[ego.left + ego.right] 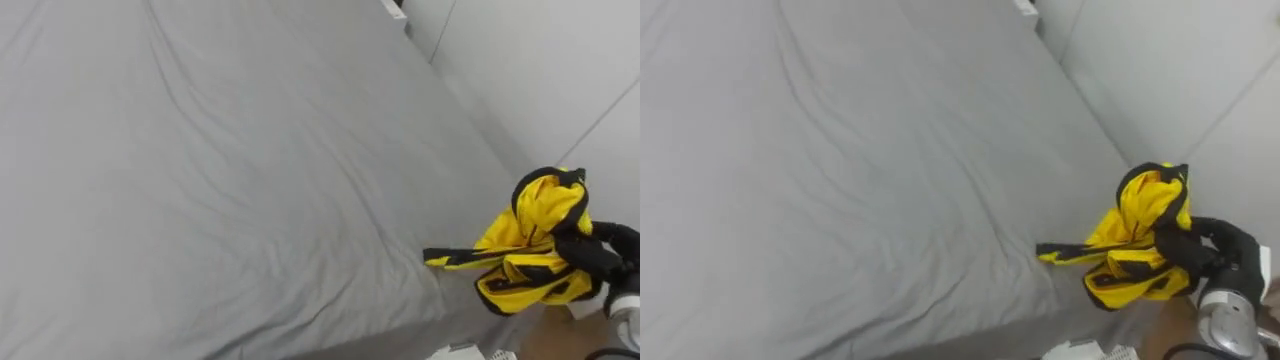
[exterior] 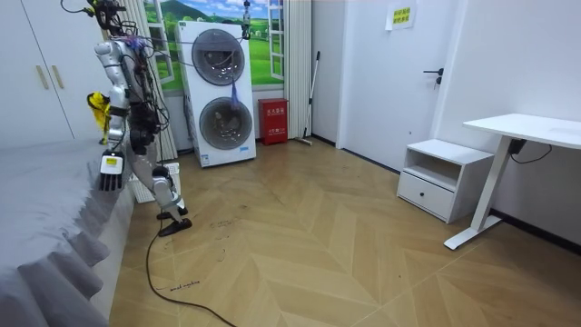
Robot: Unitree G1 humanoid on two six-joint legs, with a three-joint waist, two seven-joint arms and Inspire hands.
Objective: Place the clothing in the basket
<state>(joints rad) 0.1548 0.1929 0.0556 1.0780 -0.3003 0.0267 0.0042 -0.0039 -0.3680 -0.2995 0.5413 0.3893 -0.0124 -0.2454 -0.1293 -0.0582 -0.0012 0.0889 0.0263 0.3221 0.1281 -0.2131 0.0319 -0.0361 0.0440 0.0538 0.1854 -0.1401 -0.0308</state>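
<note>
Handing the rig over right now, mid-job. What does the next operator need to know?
Right hand: shut on the yellow garment, held at the edge of the bed, near the wall.
Left hand: hangs at the robot's side, idle.
The robot stands beside the bed.
Done: garment is in hand.
Left: carry it to the basket and drop it in.

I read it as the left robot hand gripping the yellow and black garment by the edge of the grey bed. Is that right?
Not quite. It is the right robot hand, at the lower right of the right eye view, that grips the yellow and black garment by the edge of the grey bed.
</note>
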